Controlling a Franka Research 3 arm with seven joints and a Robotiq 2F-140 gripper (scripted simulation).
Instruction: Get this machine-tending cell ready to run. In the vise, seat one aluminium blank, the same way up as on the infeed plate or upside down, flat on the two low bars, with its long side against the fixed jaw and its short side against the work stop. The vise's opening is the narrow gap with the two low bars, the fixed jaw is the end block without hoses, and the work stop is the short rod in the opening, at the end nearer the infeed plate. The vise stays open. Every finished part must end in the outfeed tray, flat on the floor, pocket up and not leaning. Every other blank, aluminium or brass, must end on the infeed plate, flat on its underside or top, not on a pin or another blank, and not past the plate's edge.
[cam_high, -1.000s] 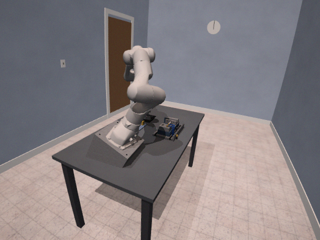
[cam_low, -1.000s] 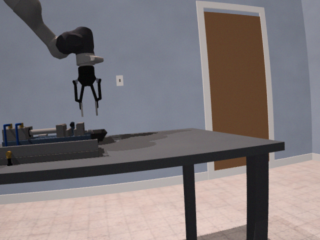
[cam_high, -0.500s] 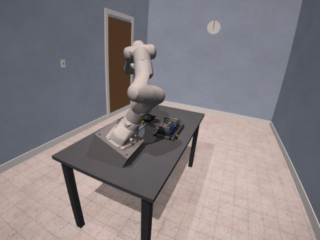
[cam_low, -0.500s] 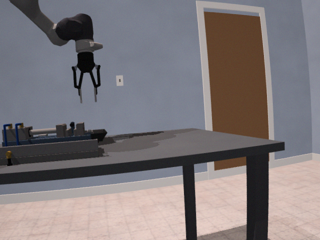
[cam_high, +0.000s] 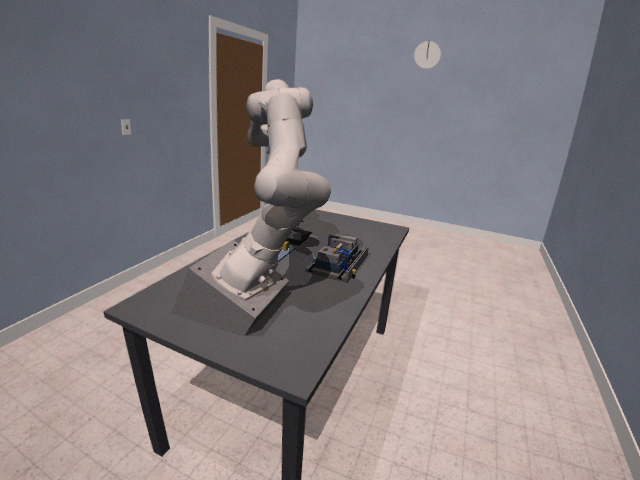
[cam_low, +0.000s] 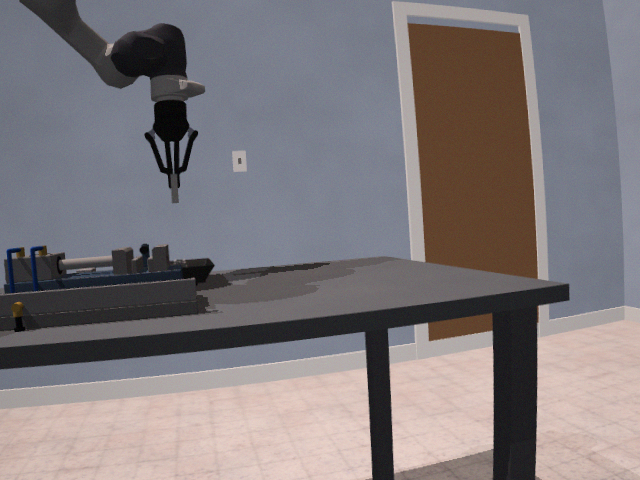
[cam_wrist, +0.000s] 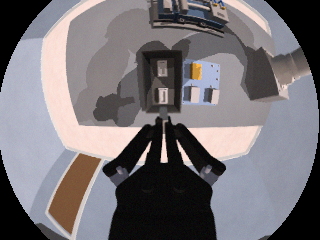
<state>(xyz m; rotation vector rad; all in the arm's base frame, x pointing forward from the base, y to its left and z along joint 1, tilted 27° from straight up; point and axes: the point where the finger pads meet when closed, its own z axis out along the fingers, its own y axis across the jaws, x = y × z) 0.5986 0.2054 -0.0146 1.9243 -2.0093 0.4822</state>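
Observation:
My gripper (cam_low: 174, 195) (cam_wrist: 163, 112) is shut on nothing and hangs high above the table, over the dark outfeed tray (cam_wrist: 142, 87) (cam_low: 199, 268) (cam_high: 299, 236). In the wrist view two grey finished parts (cam_wrist: 162, 66) (cam_wrist: 160, 95) lie in the tray. Right of it is the blue infeed plate (cam_wrist: 215, 75) with a brass blank (cam_wrist: 196, 70) and two aluminium blanks (cam_wrist: 194, 94) (cam_wrist: 212, 95). The vise (cam_wrist: 187, 10) (cam_low: 103, 263) (cam_high: 338, 253) lies beyond them; its opening is too small to read.
A low grey rail (cam_low: 98, 299) with a yellow knob (cam_low: 18, 310) runs along the vise's near side. The arm's base (cam_high: 242, 273) stands on a grey mount beside the infeed plate. The table's edge (cam_low: 361, 315) is at the right.

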